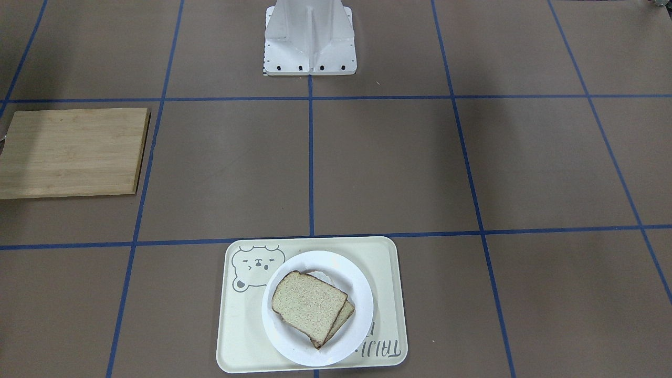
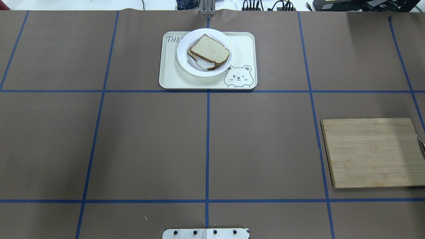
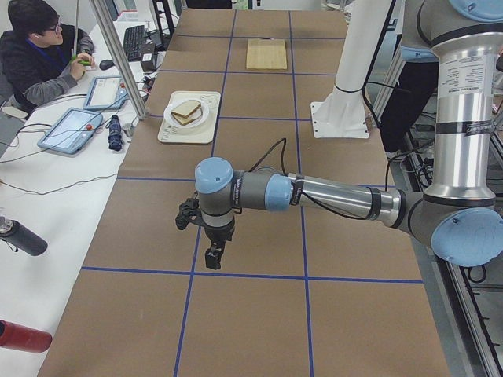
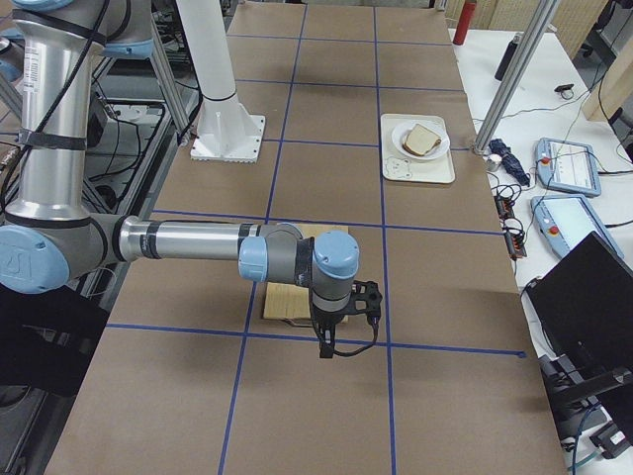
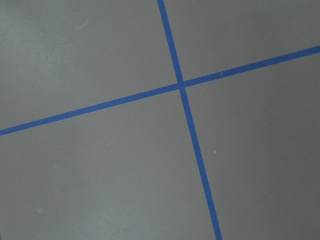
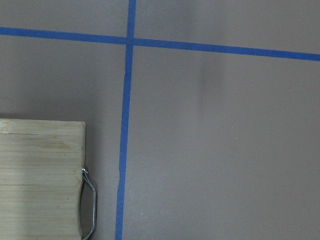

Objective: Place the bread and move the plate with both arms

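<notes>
The plain bread slice (image 1: 307,304) (image 2: 210,49) lies on top of a second slice, with egg white showing under it, on the white plate (image 1: 357,283) (image 2: 184,63). The plate sits on the cream bear tray (image 1: 241,325) (image 2: 172,78). My left gripper (image 3: 212,255) hangs over bare table far from the tray, seen only in the exterior left view. My right gripper (image 4: 324,346) hangs next to the wooden board, seen only in the exterior right view. I cannot tell whether either is open or shut. Nothing shows in either gripper.
A wooden cutting board (image 1: 71,152) (image 2: 372,152) with a metal handle (image 6: 90,205) lies on my right side. The robot's white base (image 1: 310,37) stands mid-table. An operator (image 3: 35,47) sits at a side desk with tablets.
</notes>
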Available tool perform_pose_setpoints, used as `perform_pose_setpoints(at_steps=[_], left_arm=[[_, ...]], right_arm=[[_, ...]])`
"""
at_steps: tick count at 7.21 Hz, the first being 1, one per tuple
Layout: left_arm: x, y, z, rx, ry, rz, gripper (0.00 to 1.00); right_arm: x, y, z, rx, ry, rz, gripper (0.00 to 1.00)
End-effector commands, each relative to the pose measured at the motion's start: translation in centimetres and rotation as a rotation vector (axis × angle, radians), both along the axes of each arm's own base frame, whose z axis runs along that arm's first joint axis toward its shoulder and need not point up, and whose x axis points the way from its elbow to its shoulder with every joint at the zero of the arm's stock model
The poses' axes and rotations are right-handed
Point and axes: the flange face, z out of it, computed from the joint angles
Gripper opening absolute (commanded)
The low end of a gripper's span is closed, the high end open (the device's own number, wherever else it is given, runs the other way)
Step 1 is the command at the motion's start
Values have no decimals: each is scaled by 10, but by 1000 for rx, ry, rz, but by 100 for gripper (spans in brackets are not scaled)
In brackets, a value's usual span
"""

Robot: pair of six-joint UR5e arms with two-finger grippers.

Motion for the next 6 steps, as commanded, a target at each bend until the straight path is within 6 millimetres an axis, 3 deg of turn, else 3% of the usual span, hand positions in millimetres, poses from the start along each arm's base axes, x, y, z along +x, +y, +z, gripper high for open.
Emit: perform_pose_setpoints(at_steps=[1, 5, 6], left_arm=[[-2, -3, -2, 6, -25, -3, 98], [-1, 0, 7, -21, -10, -1, 98], [7, 2, 10, -46, 85, 0, 98]], right_arm=[[0, -1, -1, 1, 0, 2, 100], [-1, -3, -5, 9, -3, 0, 100], [-1, -3, -6, 10, -5, 0, 100]])
